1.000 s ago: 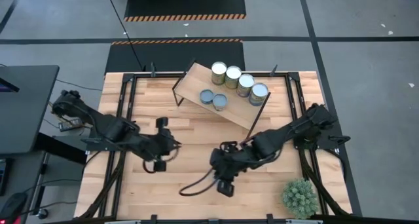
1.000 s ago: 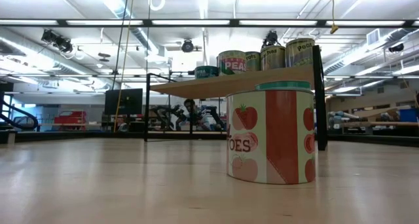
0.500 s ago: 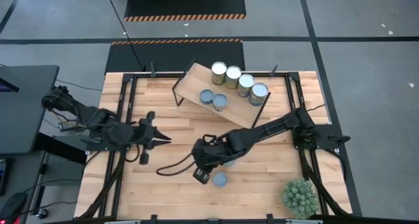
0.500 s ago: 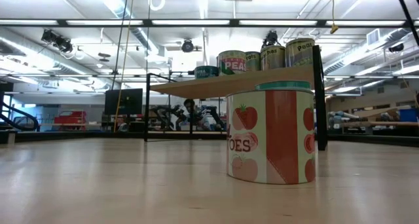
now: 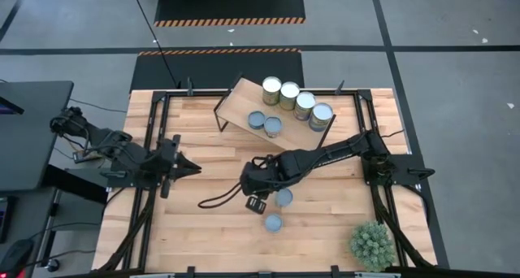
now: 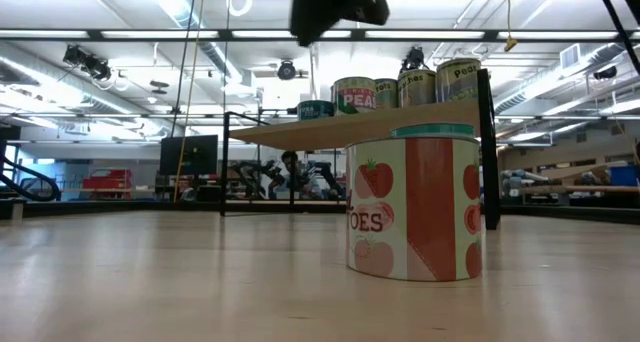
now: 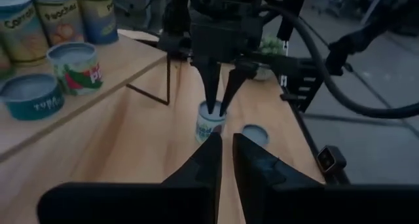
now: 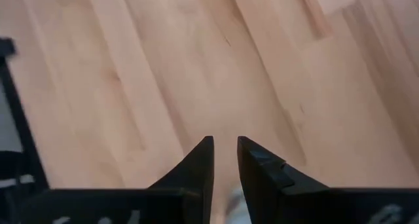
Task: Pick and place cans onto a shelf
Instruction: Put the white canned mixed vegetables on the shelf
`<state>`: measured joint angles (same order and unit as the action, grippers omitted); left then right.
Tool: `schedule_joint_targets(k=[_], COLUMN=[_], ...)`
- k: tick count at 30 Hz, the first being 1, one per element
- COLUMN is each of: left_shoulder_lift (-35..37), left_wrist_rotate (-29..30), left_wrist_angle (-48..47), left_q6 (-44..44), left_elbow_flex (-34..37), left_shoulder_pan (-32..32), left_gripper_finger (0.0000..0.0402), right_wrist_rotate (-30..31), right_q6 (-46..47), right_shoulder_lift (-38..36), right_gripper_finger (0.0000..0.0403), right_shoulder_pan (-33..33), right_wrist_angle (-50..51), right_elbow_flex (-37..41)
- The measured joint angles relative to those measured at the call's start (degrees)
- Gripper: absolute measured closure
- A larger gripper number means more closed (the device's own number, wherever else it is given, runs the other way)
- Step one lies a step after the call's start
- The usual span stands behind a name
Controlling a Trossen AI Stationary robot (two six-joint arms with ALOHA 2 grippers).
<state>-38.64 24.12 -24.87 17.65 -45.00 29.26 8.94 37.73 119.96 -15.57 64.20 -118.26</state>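
The step in hand looks like picking up the next can, and doing it well means spreading the fingers wider than the tin before coming down, centring them over its top, sinking until the pads sit on the round wall, and only then closing. The right gripper [image 7: 219, 108] hangs point-down over mid-table with its fingers drawn nearly together and holding nothing, so as they stand they would strike the lid rather than straddle it. The upright can [image 7: 210, 124] stands on the tabletop just beside and below the tips, a little to the right arm's side of them in the high view; the gripper needs a small shift that way. A lower can [image 7: 254, 134] lies near it, closer to the table's front edge, and should be kept clear of the closing fingers. Six cans already sit on the shelf [image 5: 242, 104], which has bare board at its left end. The left gripper [image 5: 185, 166] waits at the table's left, fingers closed and empty.
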Motion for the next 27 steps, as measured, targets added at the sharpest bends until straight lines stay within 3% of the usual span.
schedule_joint_targets(k=[11,15,22,27], left_shoulder_lift=[6.2,6.1,6.1,7.7], left_wrist_rotate=[1.7,1.7,1.7,1.7], left_wrist_angle=[12.1,17.5,18.2,17.9], left_q6=[6.1,8.8,11.7,10.0], left_elbow_flex=[12.2,15.3,16.5,16.5], left_shoulder_pan=[-0.2,-0.2,-0.1,-0.1], left_gripper_finger=[0.0359,0.0359,0.0359,0.0359], right_wrist_rotate=[0.3,-2.9,-3.9,-3.3], right_q6=[5.5,7.6,7.3,5.5], right_shoulder_lift=[0.0,0.0,-0.8,-1.5], right_gripper_finger=[0.0237,0.0196,0.0140,0.0125], right_shoulder_pan=[-1.4,-2.4,-4.0,-4.6], right_wrist_angle=[5.2,5.7,7.1,8.4], right_elbow_flex=[2.2,4.9,7.2,7.2])
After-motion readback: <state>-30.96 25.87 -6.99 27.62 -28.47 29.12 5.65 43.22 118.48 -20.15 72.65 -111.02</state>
